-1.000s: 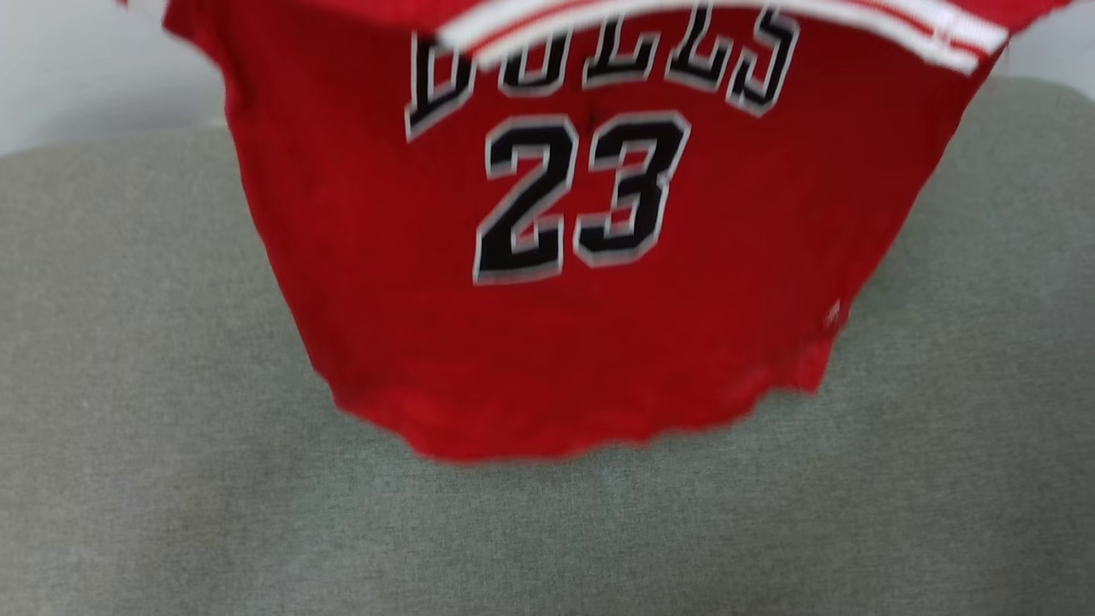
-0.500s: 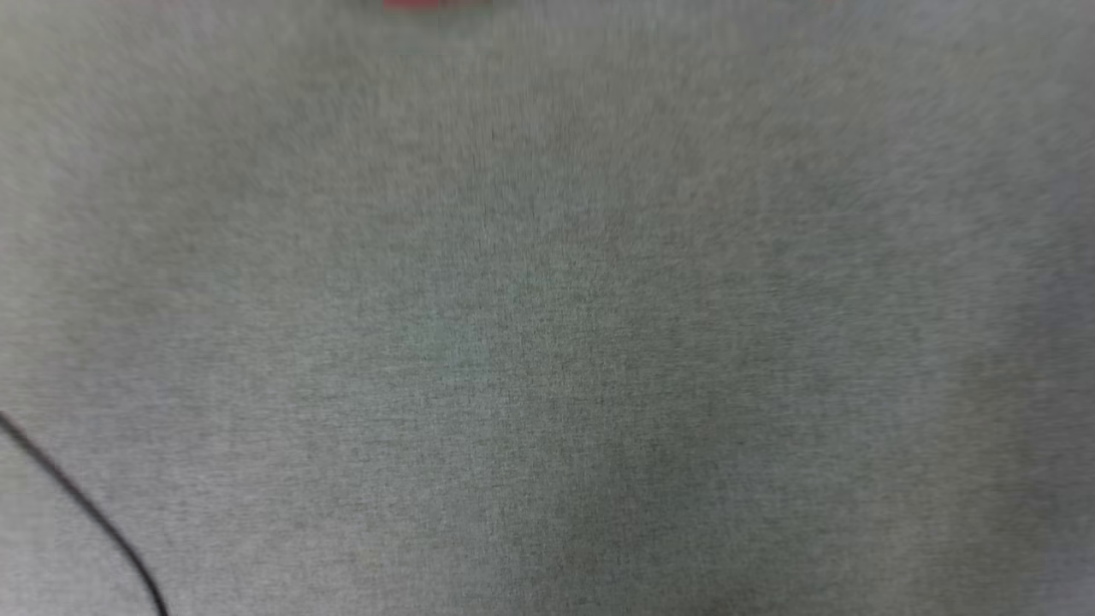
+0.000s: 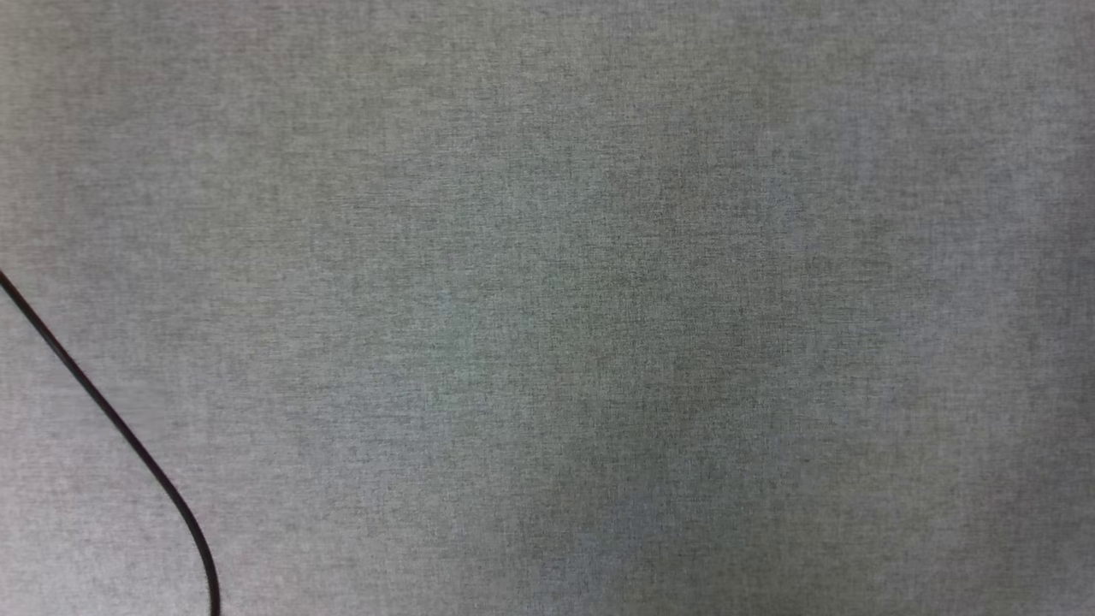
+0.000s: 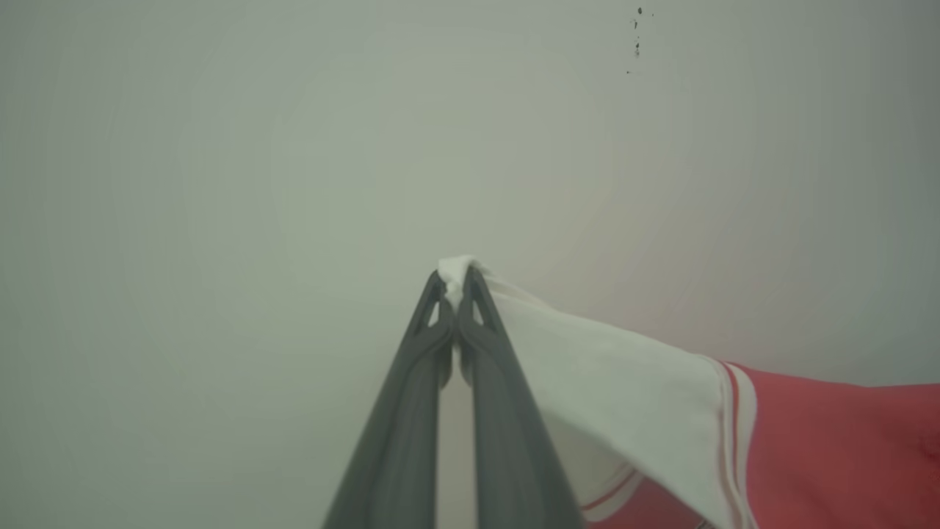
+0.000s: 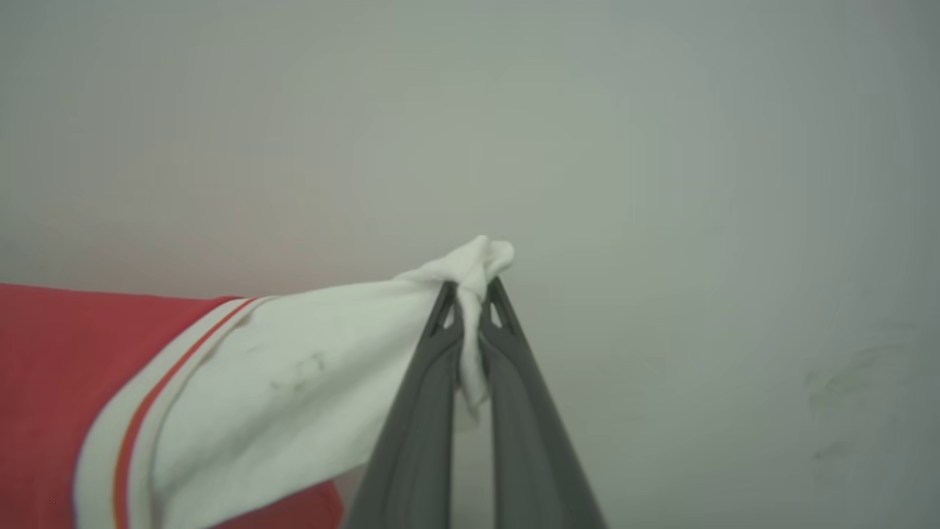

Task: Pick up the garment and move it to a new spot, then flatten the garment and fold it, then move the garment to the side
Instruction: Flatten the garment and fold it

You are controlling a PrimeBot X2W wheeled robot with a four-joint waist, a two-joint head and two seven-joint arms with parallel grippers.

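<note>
Left gripper and right gripper each clamp tight on a white sleeve tip of the garment.
Its striped trim and red body stretch inward from each gripper, against a plain pale wall. The head view shows a grey fabric surface with a thin black cable crossing the lower-left corner.

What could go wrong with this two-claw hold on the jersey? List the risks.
1. The left claw pinches only a small tuft of white sleeve of the jersey at its very tips; the fabric might slip out.
2. The right claw has a similarly thin bite on the other sleeve; losing either would leave the jersey hanging lopsided.
3. A black cable crosses the gray surface; the jersey could land on it.
</note>
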